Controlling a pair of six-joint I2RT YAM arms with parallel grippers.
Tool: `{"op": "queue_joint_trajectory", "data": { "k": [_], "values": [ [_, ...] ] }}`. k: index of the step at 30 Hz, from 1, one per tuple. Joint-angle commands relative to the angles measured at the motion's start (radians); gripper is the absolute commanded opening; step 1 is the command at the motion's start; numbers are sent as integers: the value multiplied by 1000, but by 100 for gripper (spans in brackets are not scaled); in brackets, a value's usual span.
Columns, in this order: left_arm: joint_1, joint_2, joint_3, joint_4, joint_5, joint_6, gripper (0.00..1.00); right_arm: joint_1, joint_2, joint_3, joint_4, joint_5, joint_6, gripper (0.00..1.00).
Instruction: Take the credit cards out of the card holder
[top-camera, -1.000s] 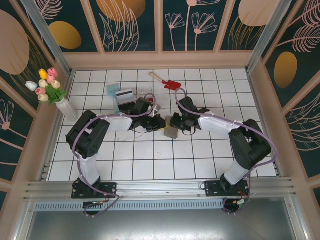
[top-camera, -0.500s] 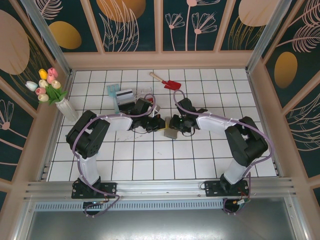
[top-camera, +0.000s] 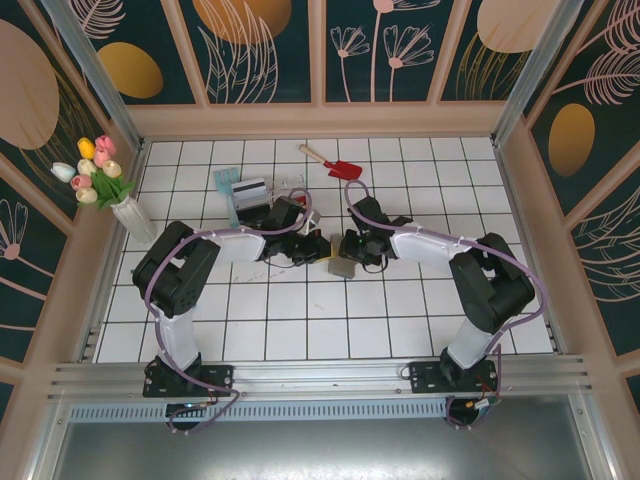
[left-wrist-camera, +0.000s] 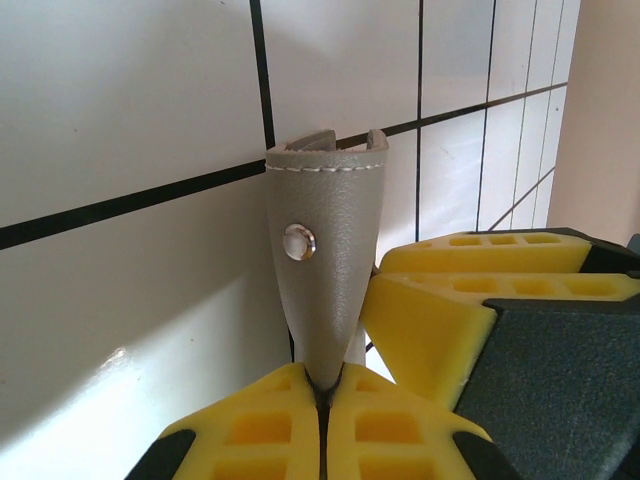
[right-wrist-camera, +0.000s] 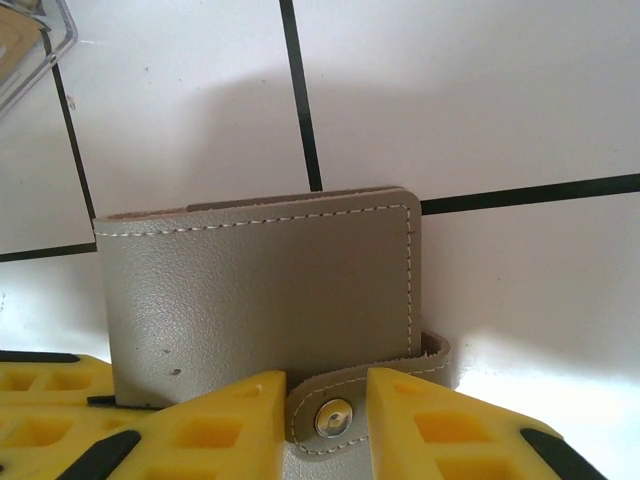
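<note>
Holder (right-wrist-camera: 260, 300) is standing on edge near the middle of the table (top-camera: 300, 330), folded closed, with both arms meeting over it. Its tab (right-wrist-camera: 335, 450) is wrapping round the free edge, and the snap (right-wrist-camera: 335, 418) is looking fastened, so the opening step seems to be in hand. No cards are showing anywhere along the stitched edges, and I judge that none are out yet.

The left gripper (left-wrist-camera: 320, 385) is pinching the grey leather, its fingers closed tight on the narrow end nearest its camera. The right gripper (right-wrist-camera: 325, 388) is sitting with its fingers somewhat apart, one on each side of the tab. Whether they are pressing on it or merely flanking it, I cannot tell.

The next move is probably calling for the snap to be popped. One gripper would be steadying the body while the other is peeling the tab away, and the two panels would then be swinging apart to bare the slots. A pull straight off the stud is likely working better than a sideways drag.

No brand, label or writing is showing on the leather or the snap.
</note>
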Motion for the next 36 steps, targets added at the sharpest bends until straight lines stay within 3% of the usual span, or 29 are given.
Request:
{"op": "queue_joint_trajectory", "data": {
  "k": [1, 12, 18, 21, 27, 36],
  "values": [
    [7, -24, 2, -19, -29, 9, 0, -26, -20, -48, -71, 56, -25, 27],
    [11, -23, 4, -17, -38, -12, 0, -67, -129, -103, -38, 52, -24, 27],
    [10, -21, 17, -48, -57, 6, 17, -68, -79, -78, 10, -11, -16, 28],
    [10, -13, 20, -68, -71, 20, 18, -64, -39, -44, 21, -52, -15, 28],
    [11, -19, 11, -78, -82, 24, 22, -63, 8, -22, -10, -3, -17, 24],
    [13, -63, 44, -142, -191, 40, 47, -60, -22, -4, -26, 44, -70, 8]
  ]
}}
